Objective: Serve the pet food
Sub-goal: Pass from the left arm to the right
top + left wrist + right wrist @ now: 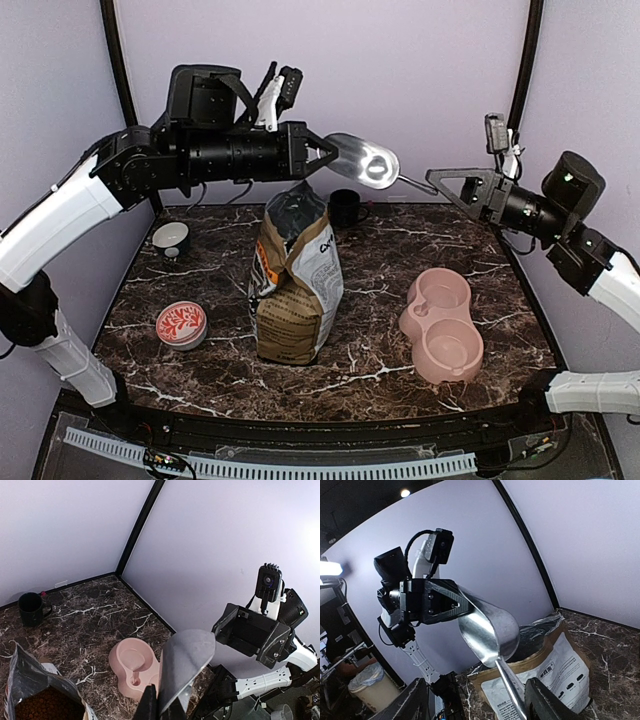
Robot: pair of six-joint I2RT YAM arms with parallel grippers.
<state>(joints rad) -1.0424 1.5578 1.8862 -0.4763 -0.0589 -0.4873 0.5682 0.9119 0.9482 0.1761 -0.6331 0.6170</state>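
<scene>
The pet food (47, 705) shows as reddish-brown kibble inside the open tan-and-white bag (295, 285), which stands upright mid-table. A metal scoop (365, 160) hangs empty in the air above the bag's mouth. My left gripper (325, 152) is shut on the rim of the scoop's bowl (187, 655), seen in the left wrist view near its fingers (149, 705). My right gripper (440, 183) is open, its jaws wide apart on either side of the scoop's handle (512, 690), not touching it. The pink double bowl (443, 322) lies empty at the right.
A black mug (345, 207) stands behind the bag. A small white bowl (171, 238) sits at the back left and a red patterned bowl (181, 324) at the front left. Purple walls enclose the marble table (400, 250).
</scene>
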